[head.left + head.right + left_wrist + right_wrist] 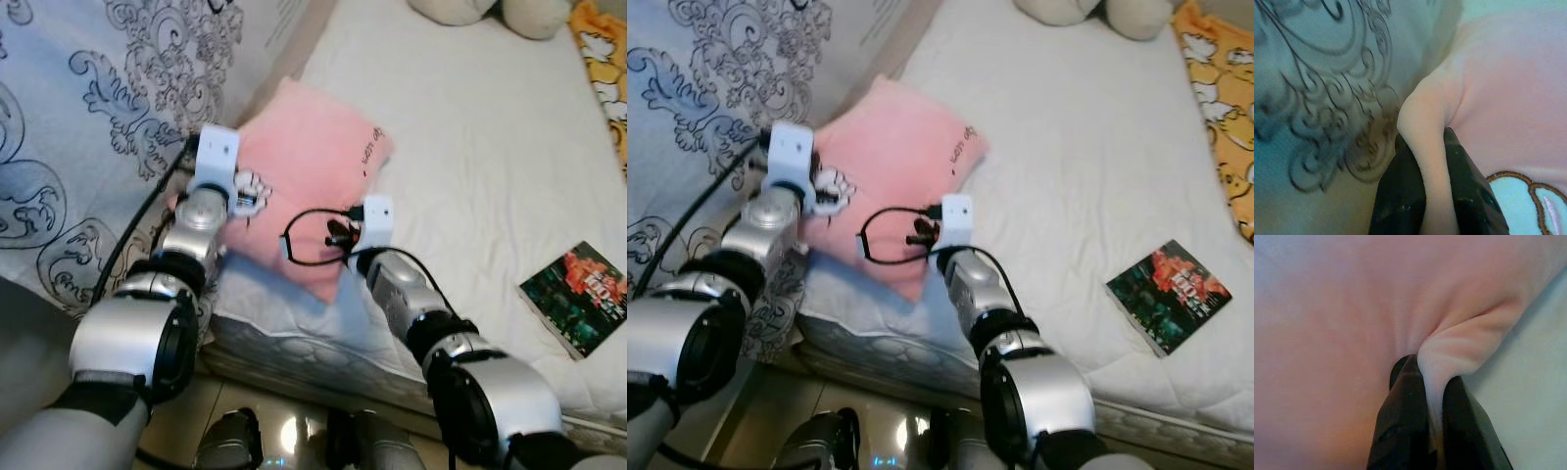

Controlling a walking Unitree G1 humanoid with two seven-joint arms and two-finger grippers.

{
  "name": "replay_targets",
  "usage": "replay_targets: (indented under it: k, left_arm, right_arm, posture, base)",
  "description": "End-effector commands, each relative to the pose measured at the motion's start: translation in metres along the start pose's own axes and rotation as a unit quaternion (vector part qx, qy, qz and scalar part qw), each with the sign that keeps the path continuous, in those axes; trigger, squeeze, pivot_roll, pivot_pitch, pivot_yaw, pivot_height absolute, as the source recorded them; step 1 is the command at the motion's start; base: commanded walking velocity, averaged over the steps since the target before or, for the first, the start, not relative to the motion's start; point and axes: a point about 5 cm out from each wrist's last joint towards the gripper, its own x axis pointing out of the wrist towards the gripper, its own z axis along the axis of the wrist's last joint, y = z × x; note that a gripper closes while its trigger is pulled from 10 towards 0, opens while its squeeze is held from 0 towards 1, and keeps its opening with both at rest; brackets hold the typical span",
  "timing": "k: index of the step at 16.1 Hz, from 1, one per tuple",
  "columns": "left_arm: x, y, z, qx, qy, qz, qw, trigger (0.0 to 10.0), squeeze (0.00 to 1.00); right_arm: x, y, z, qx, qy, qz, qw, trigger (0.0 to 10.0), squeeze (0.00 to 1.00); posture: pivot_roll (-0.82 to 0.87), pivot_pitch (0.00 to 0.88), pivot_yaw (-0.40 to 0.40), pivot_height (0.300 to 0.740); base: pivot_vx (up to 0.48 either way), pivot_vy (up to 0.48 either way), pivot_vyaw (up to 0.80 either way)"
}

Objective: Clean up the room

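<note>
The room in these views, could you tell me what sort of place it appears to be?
Most likely a bedroom: a white mattress fills the scene, with a pink pillow on it, pinched by both grippers, a patterned blanket alongside and a soft toy at its far end.

You are looking down into a bedroom in a home: a bed with a white quilted mattress cover (470,147) takes up most of the head views, with a pink cushion (313,157) lying at its near corner. A pale duvet printed with dark scrollwork (88,127) is spread along one side, a plush toy (490,12) sits at the far end, and a yellow cartoon-print cloth (607,69) lies at the far right. A paperback book (580,297) lies on the mattress, and glossy floor tiles (284,426) show below the bed's edge.
</note>
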Motion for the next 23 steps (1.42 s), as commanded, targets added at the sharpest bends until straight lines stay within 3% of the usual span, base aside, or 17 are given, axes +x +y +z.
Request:
replay_targets:
  k: [1,3,5,8,11,12,13,16,19,23]
  left_arm:
    - [0.006,0.019,0.030,-0.018,-0.051,0.046,0.997,10.0,0.00]
    - [0.006,0.014,0.033,-0.032,-0.052,0.040,0.997,10.0,0.00]
    - [0.004,0.006,0.017,-0.081,-0.021,0.043,0.996,10.0,0.00]
    - [-0.001,0.002,-0.004,-0.080,0.009,0.046,0.996,10.0,0.00]
    - [-0.002,0.007,-0.008,-0.059,0.013,0.049,0.997,10.0,0.00]
    - [-0.002,0.009,-0.007,-0.032,0.008,0.046,0.998,10.0,0.32]
    - [-0.001,0.014,-0.003,-0.005,-0.001,0.042,0.999,10.0,1.00]
    - [0.001,0.021,0.004,0.018,-0.012,0.041,0.999,10.0,1.00]
    - [0.001,0.019,0.007,0.027,-0.015,0.032,0.999,10.0,1.00]
    - [0.003,0.020,0.016,0.027,-0.035,0.027,0.999,10.0,1.00]
  right_arm:
    - [-0.001,-0.015,0.015,-0.008,-0.019,-0.024,1.000,10.0,0.00]
    - [0.000,-0.018,0.022,-0.028,-0.023,-0.027,0.999,10.0,0.00]
    - [-0.001,-0.024,0.027,-0.076,-0.016,-0.041,0.996,10.0,0.00]
    - [0.001,-0.019,0.030,-0.094,-0.012,-0.037,0.995,10.0,0.00]
    - [0.002,-0.016,0.026,-0.089,-0.005,-0.036,0.995,10.0,0.00]
    - [0.002,-0.015,0.023,-0.073,0.000,-0.037,0.997,10.0,0.48]
    - [0.002,-0.015,0.018,-0.036,0.005,-0.043,0.998,10.0,1.00]
    - [0.002,-0.012,0.010,0.022,0.016,-0.048,0.998,10.0,1.00]
    - [0.003,-0.009,0.010,0.021,0.020,-0.043,0.999,10.0,1.00]
    - [0.000,-0.010,0.000,0.052,0.014,-0.053,0.997,10.0,1.00]
  posture:
    - [0.02,0.227,-0.094,0.740]
    - [0.03,0.221,-0.096,0.740]
    - [0.04,0.218,-0.103,0.740]
    - [0.04,0.220,-0.107,0.740]
    - [0.04,0.217,-0.113,0.740]
    - [0.04,0.213,-0.116,0.740]
    - [0.03,0.211,-0.114,0.740]
    - [0.03,0.209,-0.111,0.740]
    - [0.03,0.199,-0.113,0.740]
    - [0.03,0.163,-0.097,0.740]
  base:
    - [0.000,0.000,0.00]
    - [0.000,0.000,0.00]
    - [0.000,0.000,0.00]
    - [0.000,0.000,0.00]
    - [0.000,0.000,0.00]
    - [0.000,0.000,0.00]
    - [0.000,0.000,0.00]
    - [0.000,0.000,0.00]
    - [0.000,0.000,0.00]
    - [0.000,0.000,0.00]
